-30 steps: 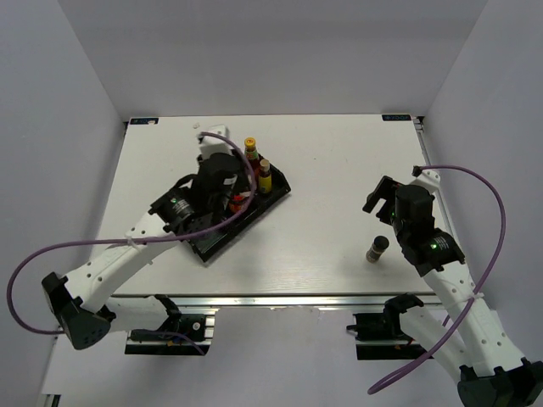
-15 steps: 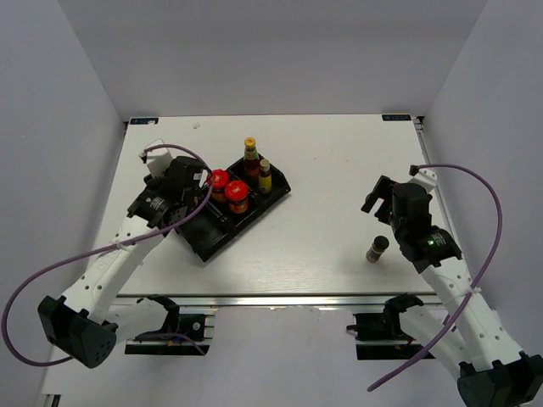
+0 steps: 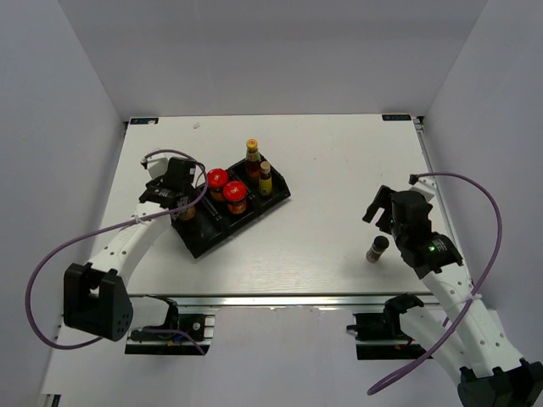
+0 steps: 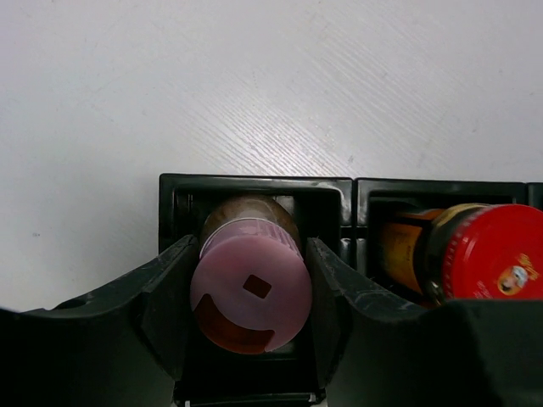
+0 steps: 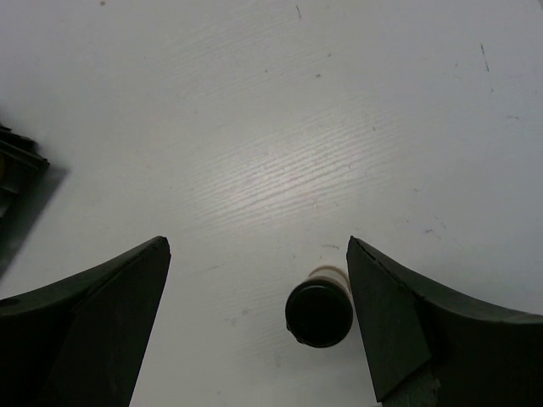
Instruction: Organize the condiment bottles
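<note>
We log our left gripper (image 4: 250, 254) clamped on the pink-capped bottle (image 4: 249, 292), upright in the tray's (image 4: 254, 181) end compartment. Our right gripper (image 5: 256, 254) stands spread, the small dark shaker (image 5: 318, 314) on the desk below and beyond its fingers, touching neither.

Lit brightly and evenly from overhead, with a soft sheen but no hard glare on the white desk (image 3: 339, 161). Casts only short, faint shadows: one beside the shaker (image 3: 377, 248) near the right edge, a darker one along the tray (image 3: 208, 244) toward the left edge. Stays sharp from above. Goes soft up close on the right gripper's fingers (image 5: 93, 331) and the pink-capped bottle (image 4: 250, 292), yet keeps the desk grain crisp.
</note>
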